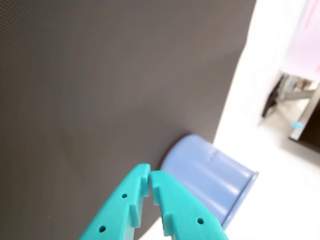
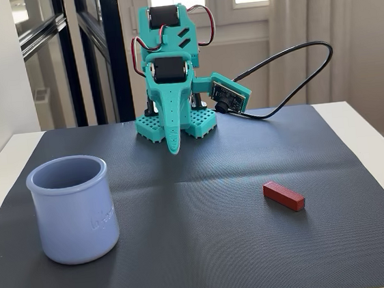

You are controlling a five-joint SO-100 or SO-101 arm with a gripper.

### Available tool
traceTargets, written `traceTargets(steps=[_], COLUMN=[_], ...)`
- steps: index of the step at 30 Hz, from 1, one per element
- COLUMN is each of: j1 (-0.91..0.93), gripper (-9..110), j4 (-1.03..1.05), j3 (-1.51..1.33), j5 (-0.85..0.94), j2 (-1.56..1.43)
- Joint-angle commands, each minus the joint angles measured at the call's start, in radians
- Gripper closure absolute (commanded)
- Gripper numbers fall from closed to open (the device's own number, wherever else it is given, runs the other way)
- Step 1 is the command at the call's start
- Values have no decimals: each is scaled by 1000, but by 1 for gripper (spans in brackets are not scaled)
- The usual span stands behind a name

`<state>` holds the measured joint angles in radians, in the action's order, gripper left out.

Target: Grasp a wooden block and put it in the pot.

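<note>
The wooden block (image 2: 283, 195) is a small red bar lying on the dark mat at the right in the fixed view; it is out of the wrist view. The pale lavender-blue pot (image 2: 73, 208) stands upright at the mat's left front, and shows in the wrist view (image 1: 210, 175) at the mat's edge. My teal gripper (image 2: 174, 148) hangs folded down close to the arm's base at the back of the mat, far from both. In the wrist view the gripper (image 1: 150, 176) has its jaws together with nothing between them.
A dark textured mat (image 2: 207, 218) covers a white table (image 2: 377, 145). The arm's base (image 2: 176, 121) stands at the back centre with a black cable (image 2: 294, 71) looping to the right. A window and dark door frames lie behind.
</note>
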<state>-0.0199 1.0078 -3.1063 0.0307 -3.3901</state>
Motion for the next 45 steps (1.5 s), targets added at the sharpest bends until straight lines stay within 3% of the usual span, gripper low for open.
traceTargets(steps=[1,45], j1=[5,-12], gripper=[101,101], j4=[-14,-9], j3=[0,29], j5=[-2,-12], j2=[-8,52])
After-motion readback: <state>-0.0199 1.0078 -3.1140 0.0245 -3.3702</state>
